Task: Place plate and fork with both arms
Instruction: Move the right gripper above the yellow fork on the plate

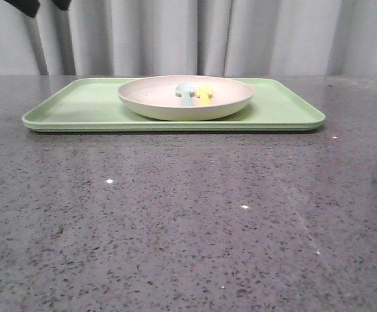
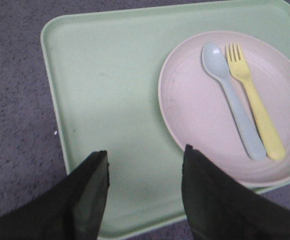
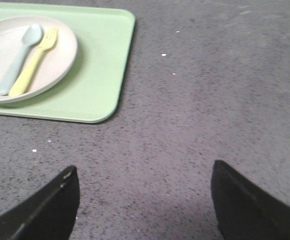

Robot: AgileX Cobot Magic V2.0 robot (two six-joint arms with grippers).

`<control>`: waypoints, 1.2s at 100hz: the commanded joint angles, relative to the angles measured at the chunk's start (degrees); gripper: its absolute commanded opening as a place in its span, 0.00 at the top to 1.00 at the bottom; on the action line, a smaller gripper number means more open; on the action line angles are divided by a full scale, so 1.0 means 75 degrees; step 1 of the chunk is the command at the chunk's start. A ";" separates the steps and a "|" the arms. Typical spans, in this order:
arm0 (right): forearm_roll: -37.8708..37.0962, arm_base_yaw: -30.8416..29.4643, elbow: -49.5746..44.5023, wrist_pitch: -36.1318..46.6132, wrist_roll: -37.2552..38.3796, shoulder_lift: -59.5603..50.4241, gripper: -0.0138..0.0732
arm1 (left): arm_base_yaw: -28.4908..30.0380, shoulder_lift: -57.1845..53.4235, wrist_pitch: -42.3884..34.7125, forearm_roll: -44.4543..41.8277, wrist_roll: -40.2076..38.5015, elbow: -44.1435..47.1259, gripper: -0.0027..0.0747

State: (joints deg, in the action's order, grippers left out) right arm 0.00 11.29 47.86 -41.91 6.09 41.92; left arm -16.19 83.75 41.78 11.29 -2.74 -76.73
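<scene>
The pinkish-beige plate (image 1: 185,99) sits on the light-green tray (image 1: 78,107) at the far middle of the table. The pale-yellow fork (image 1: 205,95) lies in the plate beside a pale blue-green spoon (image 1: 185,93). In the left wrist view the plate (image 2: 195,110), fork (image 2: 255,105) and spoon (image 2: 232,100) show; my left gripper (image 2: 145,160) is open and empty above the tray (image 2: 110,100), left of the plate. In the right wrist view my right gripper (image 3: 144,172) is open and empty over bare table, to the right of the tray (image 3: 102,75), plate (image 3: 60,55) and fork (image 3: 32,62).
The table (image 1: 188,227) is dark speckled stone. Grey curtains (image 1: 240,32) hang behind it. Two dark fingertips (image 1: 26,6) of the left arm show at the top left of the front view.
</scene>
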 commanded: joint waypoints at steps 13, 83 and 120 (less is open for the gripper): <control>0.0082 0.0648 0.1775 -0.0217 -0.0056 0.1637 0.21 | -0.0023 -0.2109 -0.0969 -0.0056 -0.0076 0.1541 0.55; 0.0082 0.2072 0.6900 -0.1918 0.0363 0.6596 0.21 | -0.0023 -0.4404 -0.0693 -0.0015 -0.0076 0.3017 0.55; -0.0089 0.2233 0.9139 -0.2968 0.1061 0.8571 0.21 | -0.0023 -0.4622 -0.0545 -0.0140 -0.0076 0.3028 0.55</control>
State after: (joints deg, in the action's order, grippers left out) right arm 0.66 28.16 111.38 -64.11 12.40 106.13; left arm -16.19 49.77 40.50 9.91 -2.74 -52.56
